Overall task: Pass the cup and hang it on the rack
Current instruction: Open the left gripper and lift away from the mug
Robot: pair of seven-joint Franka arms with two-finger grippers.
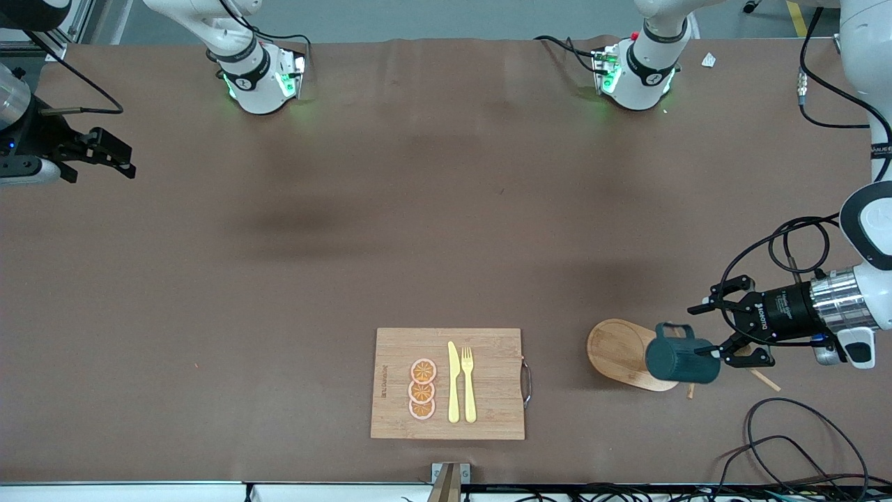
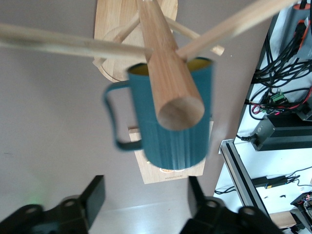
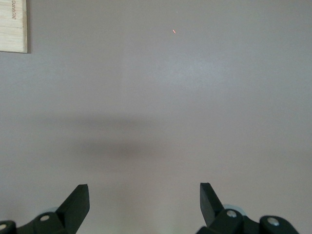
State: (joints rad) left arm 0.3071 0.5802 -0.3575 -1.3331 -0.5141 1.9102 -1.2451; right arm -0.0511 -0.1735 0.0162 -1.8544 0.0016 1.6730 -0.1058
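Cup (image 1: 681, 360), one, teal, lies on its side against the rack (image 1: 622, 352), one, with its handle (image 2: 115, 115) apparently over a thin peg and its long axis running toward your left gripper (image 1: 711, 330), which stands just beside it, fingers spread wide and holding nothing. Right gripper (image 1: 94, 157), also open and empty, waits well apart over the right arm's end of the table. Cutting board (image 1: 488, 411): one, bearing one knife (image 1: 453, 382), one fork (image 1: 468, 384), three orange slices (image 1: 422, 389).
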